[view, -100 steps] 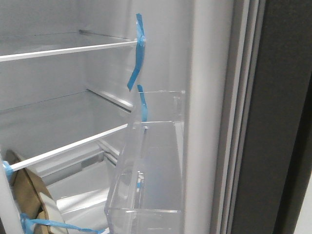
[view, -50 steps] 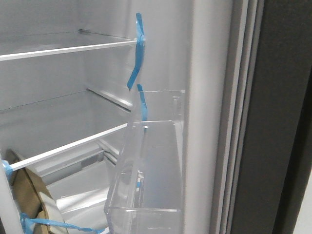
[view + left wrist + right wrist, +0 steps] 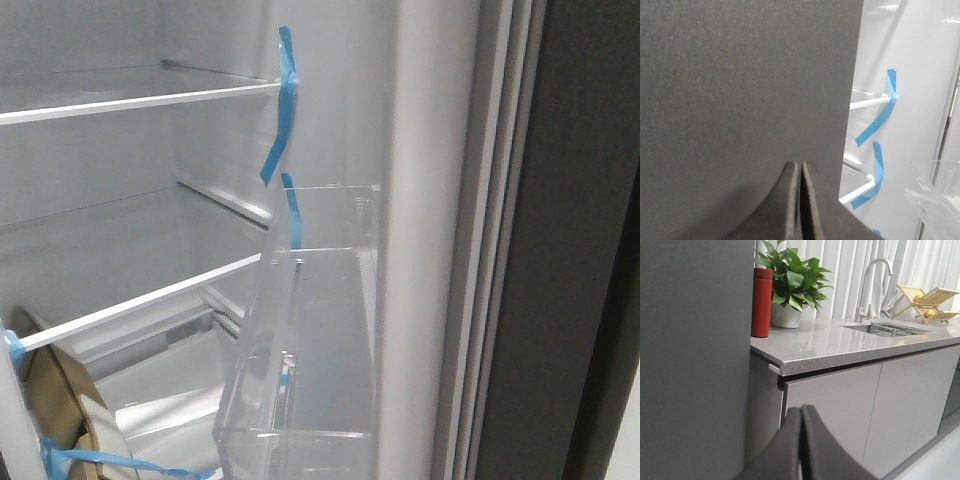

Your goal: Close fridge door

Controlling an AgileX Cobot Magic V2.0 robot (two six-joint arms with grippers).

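Note:
The fridge door stands open at the right of the front view, its matte dark-grey face edge-on. Its white inner lining, grey gasket and a clear bin with blue tape face the fridge interior. My right gripper is shut and empty, close to a dark-grey slab. My left gripper is shut and empty, close against another dark-grey flat surface. I cannot tell which panel that one is. Neither gripper shows in the front view.
Glass shelves and a taped cardboard piece sit inside the fridge. Beside the slab are a speckled counter, a red bottle, a potted plant, a tap, a wooden rack and glossy cabinet fronts.
Almost nothing: the door's edge and the clear bin shift by only a few pixels in the front view.

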